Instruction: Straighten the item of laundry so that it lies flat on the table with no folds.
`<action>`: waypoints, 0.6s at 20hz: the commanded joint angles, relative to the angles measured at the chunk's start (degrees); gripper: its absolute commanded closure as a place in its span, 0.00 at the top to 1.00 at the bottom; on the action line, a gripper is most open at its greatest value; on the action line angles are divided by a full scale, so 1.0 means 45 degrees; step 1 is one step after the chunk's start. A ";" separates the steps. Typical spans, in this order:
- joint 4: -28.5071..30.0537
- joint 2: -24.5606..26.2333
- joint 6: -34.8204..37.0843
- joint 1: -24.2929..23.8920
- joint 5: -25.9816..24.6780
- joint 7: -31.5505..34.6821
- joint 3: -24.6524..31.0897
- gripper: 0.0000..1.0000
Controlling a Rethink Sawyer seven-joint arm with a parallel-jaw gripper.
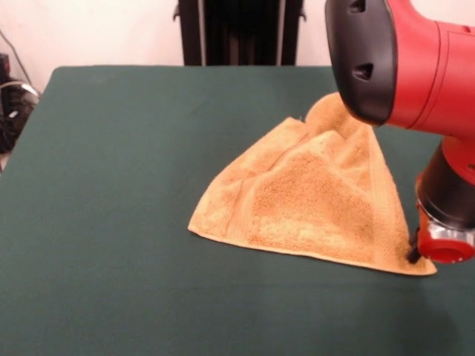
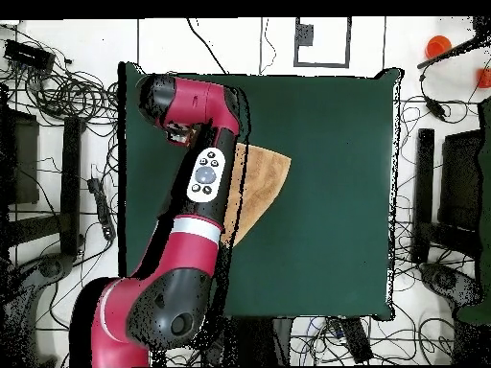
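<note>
Here, front view, left to right: bare green table (image 1: 111,185), then the towel (image 1: 312,208) right of centre, folded into a rough triangle, with one layer doubled over another. Its long bottom edge runs from the left corner to the right tip. At that tip the gripper (image 1: 413,256) stands low, at or on the cloth; whether it is spread or pinching, cannot tell. The towel lies mostly leftward of the gripper. Judgement: unfolding means working away from this corner. Overhead, the arm (image 2: 206,182) covers part of the towel (image 2: 264,182).
</note>
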 commanded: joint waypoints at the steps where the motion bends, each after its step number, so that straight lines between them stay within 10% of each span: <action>1: -0.0290 0.0116 0.1030 -0.0222 0.0776 0.4251 0.0094 0.00; 12: 0.0217 -0.0103 0.0751 -0.0289 0.0623 0.3676 0.0438 0.00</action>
